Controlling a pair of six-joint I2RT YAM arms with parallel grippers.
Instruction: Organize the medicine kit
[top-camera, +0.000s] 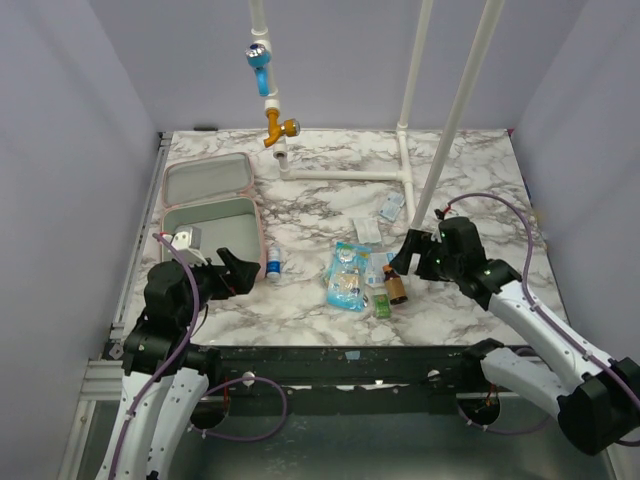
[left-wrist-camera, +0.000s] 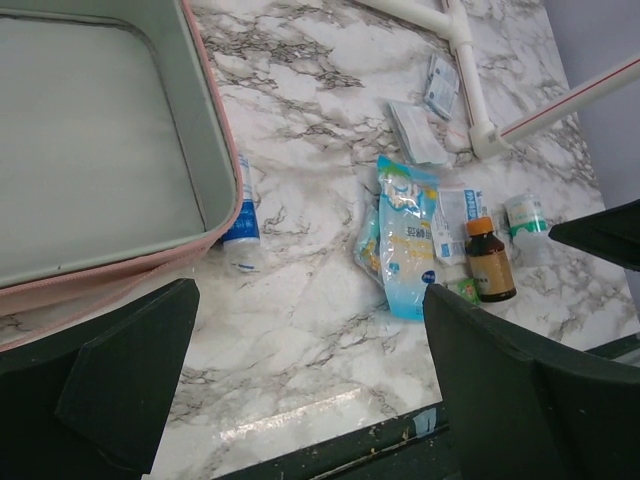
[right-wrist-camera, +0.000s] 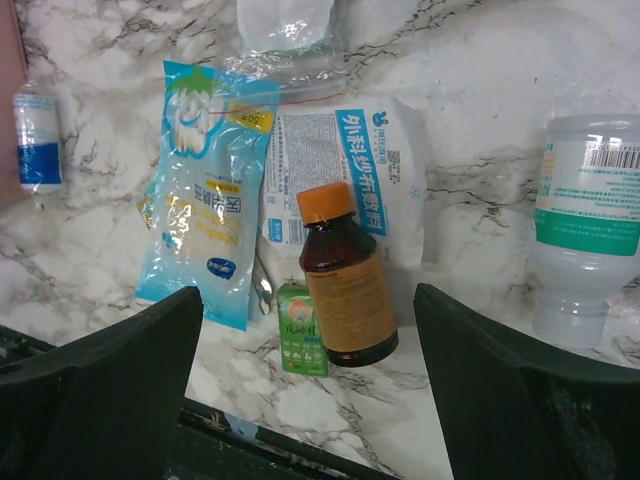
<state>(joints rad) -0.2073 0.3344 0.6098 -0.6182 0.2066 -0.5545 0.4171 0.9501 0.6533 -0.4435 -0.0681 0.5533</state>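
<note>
Left hand (top-camera: 240, 273) just beside open medicine kit (top-camera: 210, 226)

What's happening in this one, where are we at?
Nothing is packed yet. The medicine kit lies open on the left, its visible grey lining bare. Supplies sit loose on the marble table: a small blue-and-white bottle beside the kit, blue packets, a brown bottle and a green-labelled bottle nearer the middle. The left gripper hovers open by the kit; the right gripper hovers open by the brown bottle. Neither holds anything.
</note>
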